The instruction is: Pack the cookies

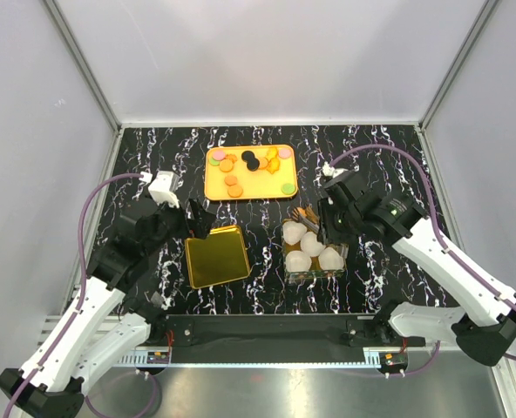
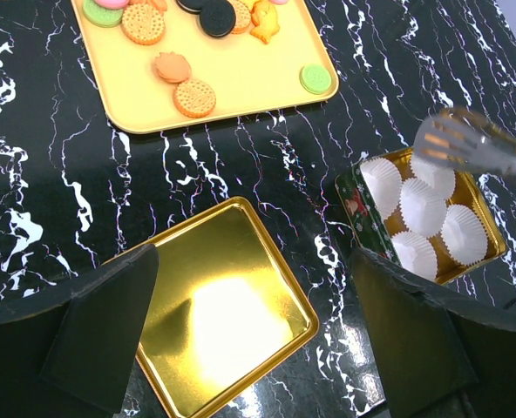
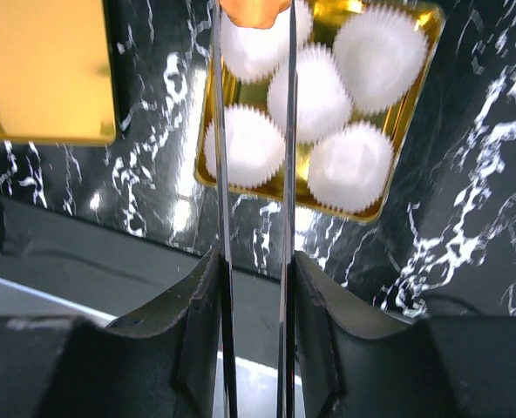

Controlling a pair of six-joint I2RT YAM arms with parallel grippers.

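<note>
We see right gripper (image 3: 254, 292) clamped on tongs (image 3: 224, 174), tong tips pinching orange cookie (image 3: 254, 10) over tin (image 3: 420, 83) of paper cups (image 3: 351, 165), at tin's 12 o'clock edge. Left gripper (image 2: 254, 331) jaws spread wide, empty, above gold lid (image 2: 214, 261). Other cookies (image 2: 194, 97) on yellow tray (image 2: 241, 78), 11 o'clock from tin.

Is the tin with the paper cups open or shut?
Open. The tin is uncovered, its paper cups show, and the gold lid lies beside it.
</note>
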